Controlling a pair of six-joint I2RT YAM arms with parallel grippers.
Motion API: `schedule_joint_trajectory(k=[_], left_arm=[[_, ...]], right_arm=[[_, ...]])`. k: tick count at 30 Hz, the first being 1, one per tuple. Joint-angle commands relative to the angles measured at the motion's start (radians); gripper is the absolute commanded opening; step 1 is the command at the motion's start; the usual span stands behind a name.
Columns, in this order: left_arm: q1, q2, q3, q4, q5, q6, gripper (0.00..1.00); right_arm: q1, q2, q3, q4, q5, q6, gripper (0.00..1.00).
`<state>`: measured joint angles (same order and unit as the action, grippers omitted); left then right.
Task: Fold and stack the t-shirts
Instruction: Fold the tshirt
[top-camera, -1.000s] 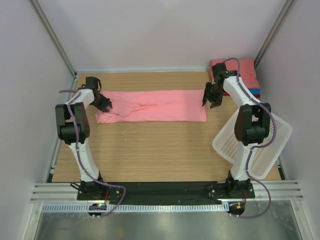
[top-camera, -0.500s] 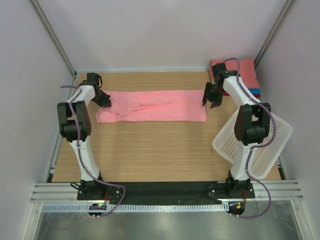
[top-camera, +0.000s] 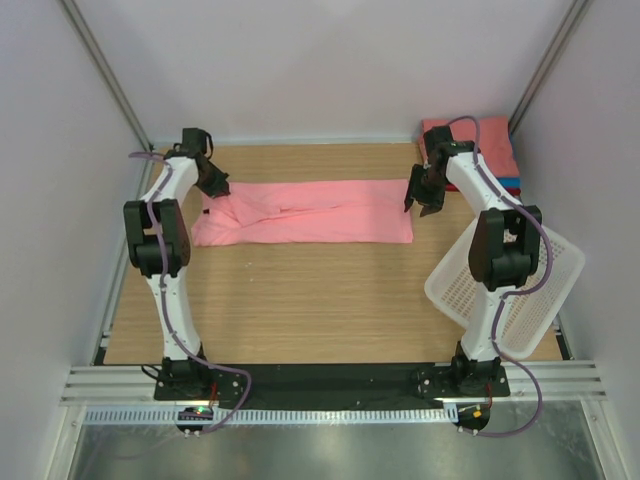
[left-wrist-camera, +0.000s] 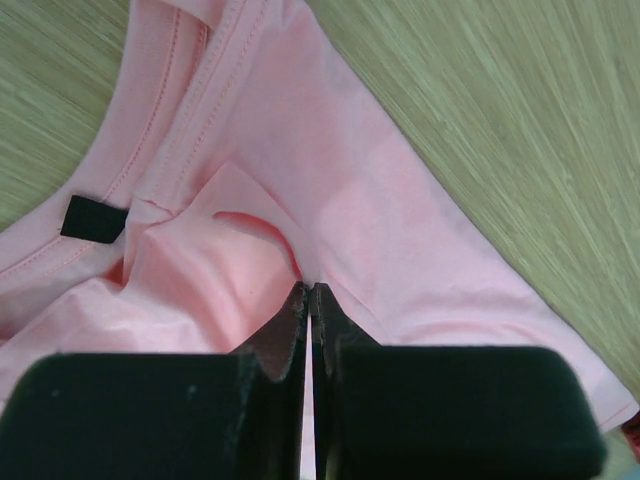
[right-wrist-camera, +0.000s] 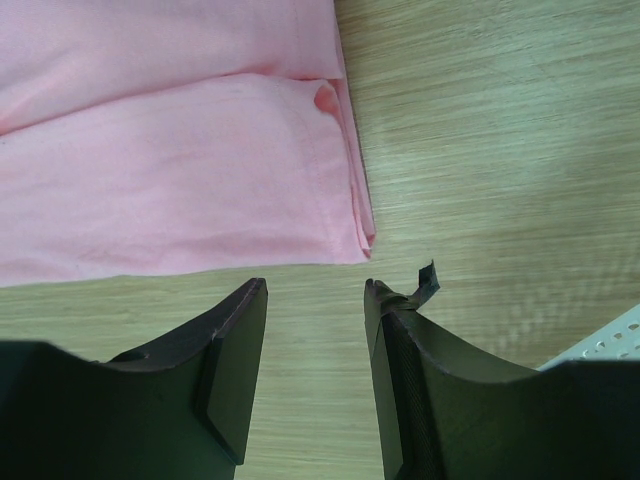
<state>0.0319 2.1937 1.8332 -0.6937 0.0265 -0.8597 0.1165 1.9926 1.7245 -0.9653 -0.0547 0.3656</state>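
Pink shirt (top-camera: 310, 212): found spread lengthwise across the far half of the table (top-camera: 300, 310), collar end toward the left arm, folded into a long band.

Left gripper (top-camera: 214, 184): jaws are pressed together. In the wrist view (left-wrist-camera: 308, 300) the tips are seen closed on a raised fold of the pink shirt just beside the collar and its black tag (left-wrist-camera: 92, 219). Compared with one second ago, the jaws have been closed. The gripper has been moved from the near side of the shirt's left end to its far left corner. The cloth at that corner has been drawn up toward the gripper, and the rest of the shirt is unchanged.

Right gripper (top-camera: 421, 195): jaws are held apart with nothing between them, just off the shirt's right end (right-wrist-camera: 315, 340). No change from the earlier frame is noted.

Stack (top-camera: 480, 140): folded shirts, coral over blue, lie beyond the pink shirt's right end, unchanged.

Basket (top-camera: 520, 290): white mesh, tilted, on the near side of the pink shirt's right end, unchanged.
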Motion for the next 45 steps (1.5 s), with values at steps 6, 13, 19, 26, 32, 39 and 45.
schedule_joint_trajectory(k=[6,13,19,26,32,39,45], left_arm=[[-0.02,0.037,0.078,-0.018,0.0,0.042,0.0],[-0.023,0.08,0.135,-0.03,0.006,0.027,0.0],[-0.01,0.126,0.204,-0.041,0.045,-0.063,0.08],[0.01,0.14,0.302,-0.032,0.176,-0.017,0.34],[0.008,-0.06,0.002,-0.069,0.104,0.05,0.37],[0.006,-0.153,-0.233,0.049,0.157,0.067,0.36],[-0.018,-0.147,-0.247,0.066,0.162,0.08,0.35]], right_arm=[[0.005,0.005,0.035,0.016,-0.008,0.003,0.51],[0.003,0.011,0.047,0.014,-0.019,0.003,0.51],[0.003,0.008,0.05,0.007,-0.02,-0.002,0.51],[0.002,-0.002,0.055,0.002,-0.025,-0.004,0.51],[0.005,-0.008,0.053,0.007,-0.031,0.002,0.51],[0.003,-0.031,0.027,0.011,-0.027,0.001,0.51],[0.003,-0.041,0.001,0.019,-0.034,0.007,0.51]])
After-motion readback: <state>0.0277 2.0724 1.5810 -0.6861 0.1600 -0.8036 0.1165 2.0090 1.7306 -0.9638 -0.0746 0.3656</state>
